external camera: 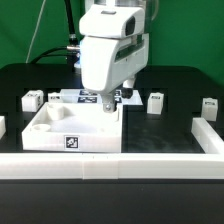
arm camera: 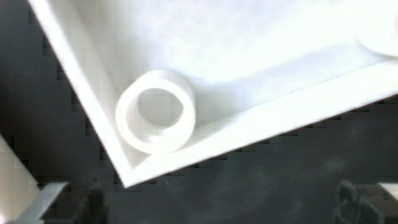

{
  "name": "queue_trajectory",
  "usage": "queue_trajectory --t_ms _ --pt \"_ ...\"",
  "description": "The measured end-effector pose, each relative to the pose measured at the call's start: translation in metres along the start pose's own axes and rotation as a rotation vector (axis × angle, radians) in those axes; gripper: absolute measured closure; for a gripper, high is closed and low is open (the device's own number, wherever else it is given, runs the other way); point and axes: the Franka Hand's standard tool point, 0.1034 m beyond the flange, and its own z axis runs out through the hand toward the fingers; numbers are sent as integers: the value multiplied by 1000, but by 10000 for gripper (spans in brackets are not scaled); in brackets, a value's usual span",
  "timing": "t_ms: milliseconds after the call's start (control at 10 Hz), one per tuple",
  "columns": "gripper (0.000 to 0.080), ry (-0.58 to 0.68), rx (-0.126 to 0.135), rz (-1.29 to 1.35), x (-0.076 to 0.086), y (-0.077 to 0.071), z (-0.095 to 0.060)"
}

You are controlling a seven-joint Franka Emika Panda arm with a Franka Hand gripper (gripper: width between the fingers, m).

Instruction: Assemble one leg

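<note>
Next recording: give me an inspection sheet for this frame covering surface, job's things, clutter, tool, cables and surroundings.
Surface: black table, with a white barrier wall along the near edge.
Job's things: four legs lie flat and loose, two on either side of the square tray piece; none is held.
Clutter: marker board behind the tray piece.
Grippers: tool is open and empty, low over the tray piece's corner hole.
Cables: dark cable behind the arm.
Surroundings: green backdrop.
</note>
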Motion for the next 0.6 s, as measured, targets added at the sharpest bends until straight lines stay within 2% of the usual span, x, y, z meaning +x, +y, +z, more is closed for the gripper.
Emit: queue_trajectory --t_ms 300,400,500,600 --pt "150 0 0 -3 0 0 1" --pt "150 25 -46 -86 -4 -1 8" --pt "150 33 -74 -166 -16 -16 19" --pt "150 29 -87 -226 -23 -26 24"
